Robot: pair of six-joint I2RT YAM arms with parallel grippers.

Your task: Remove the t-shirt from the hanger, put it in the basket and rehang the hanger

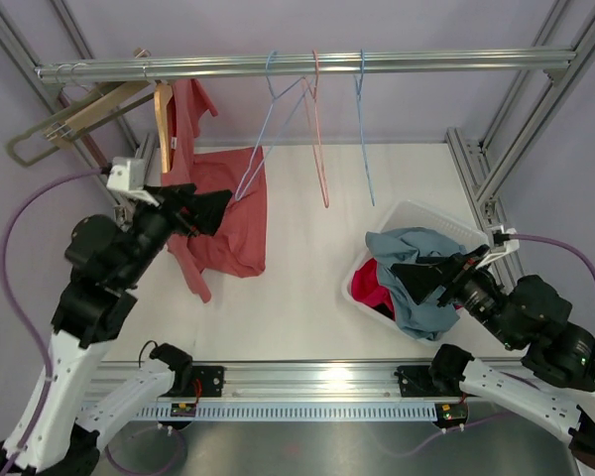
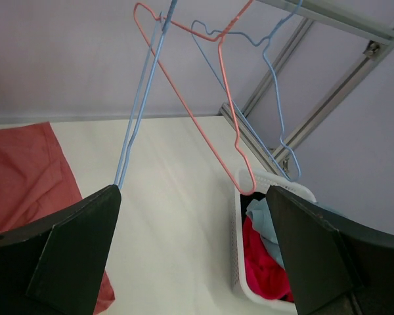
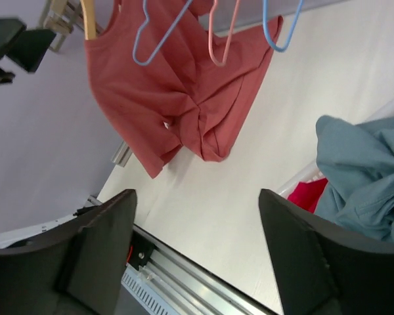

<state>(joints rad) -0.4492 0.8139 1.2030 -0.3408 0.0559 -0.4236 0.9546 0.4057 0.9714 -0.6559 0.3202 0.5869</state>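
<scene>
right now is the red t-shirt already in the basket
No, the red t-shirt hangs from the wooden hanger and drapes onto the table, apart from the basket.

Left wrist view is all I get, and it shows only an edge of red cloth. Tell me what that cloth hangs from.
Observer: The t-shirt hangs by its top from a wooden hanger near the rail's left end. Its lower part lies on the table.
Operator: Report the right claw.
Observer: The right claw is open and empty, over the blue garment in the basket.
Operator: Now place my own claw.
Observer: The left claw is open, holding nothing, close beside the t-shirt.
</scene>
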